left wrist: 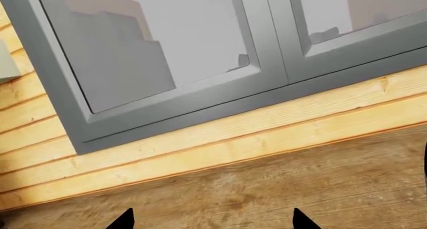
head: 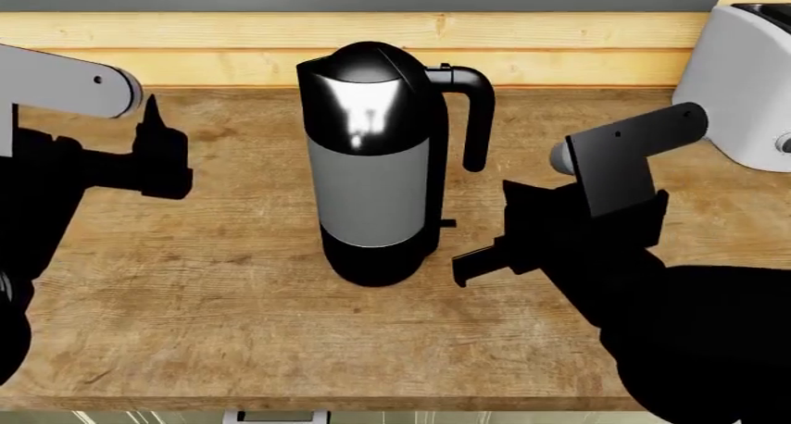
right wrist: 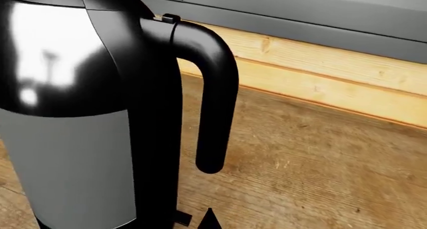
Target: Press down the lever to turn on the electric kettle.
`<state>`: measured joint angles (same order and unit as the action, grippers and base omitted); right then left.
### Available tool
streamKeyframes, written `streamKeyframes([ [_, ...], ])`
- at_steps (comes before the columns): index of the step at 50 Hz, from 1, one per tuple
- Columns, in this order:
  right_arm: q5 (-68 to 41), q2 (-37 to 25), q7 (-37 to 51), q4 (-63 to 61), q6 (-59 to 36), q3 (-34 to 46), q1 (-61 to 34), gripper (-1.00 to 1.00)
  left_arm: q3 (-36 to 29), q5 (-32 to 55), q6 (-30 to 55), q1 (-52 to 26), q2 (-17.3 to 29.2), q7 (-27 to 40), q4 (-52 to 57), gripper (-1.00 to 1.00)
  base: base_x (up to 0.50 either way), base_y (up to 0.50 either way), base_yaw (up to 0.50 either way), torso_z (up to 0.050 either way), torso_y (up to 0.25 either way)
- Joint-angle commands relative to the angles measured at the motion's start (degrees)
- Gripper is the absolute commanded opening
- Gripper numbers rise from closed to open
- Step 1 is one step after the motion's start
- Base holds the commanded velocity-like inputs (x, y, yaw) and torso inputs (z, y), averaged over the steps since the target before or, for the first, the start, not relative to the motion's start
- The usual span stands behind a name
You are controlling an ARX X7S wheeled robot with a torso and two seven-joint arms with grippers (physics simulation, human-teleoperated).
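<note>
On the wooden countertop (head: 247,331) the electric kettle (head: 370,165) is standing upright mid-counter, handle (head: 476,118) facing the robot's right, white toaster (head: 747,81) sitting well apart at the far right. The right gripper (head: 476,255) is hovering just beside the kettle base, below the handle, near the lever (head: 446,224) but not touching; finger spread can't be told from these views. In the right wrist view one fingertip (right wrist: 209,220) is showing next to the lever (right wrist: 183,218). Judgement: approach step, needs the tip coming in above the tiny tab, then pushing straight down, avoiding nudging the body sideways. The left gripper (head: 155,155) is idling well apart, its tips (left wrist: 124,220) spread, holding nothing.
</note>
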<state>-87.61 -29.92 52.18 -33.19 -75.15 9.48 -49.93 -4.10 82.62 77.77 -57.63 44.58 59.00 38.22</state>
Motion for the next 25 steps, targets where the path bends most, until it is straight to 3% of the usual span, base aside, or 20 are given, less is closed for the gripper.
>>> streamKeyframes([
  [1,-0.4,0.8,-0.3,-0.3,0.6,1.3,0.1,-1.0,-0.4,0.2,-0.7,0.5,0.4,0.2,0.1,1.0,0.0,0.0,0.0,0.0,0.0],
  [25,-1.0,1.9,-2.0,-0.2,1.7,3.3,-1.2,-1.0,-0.9,0.9,-1.7,0.4,1.4,0.7,0.0,1.0,0.0,0.0,0.0,0.0,0.0],
])
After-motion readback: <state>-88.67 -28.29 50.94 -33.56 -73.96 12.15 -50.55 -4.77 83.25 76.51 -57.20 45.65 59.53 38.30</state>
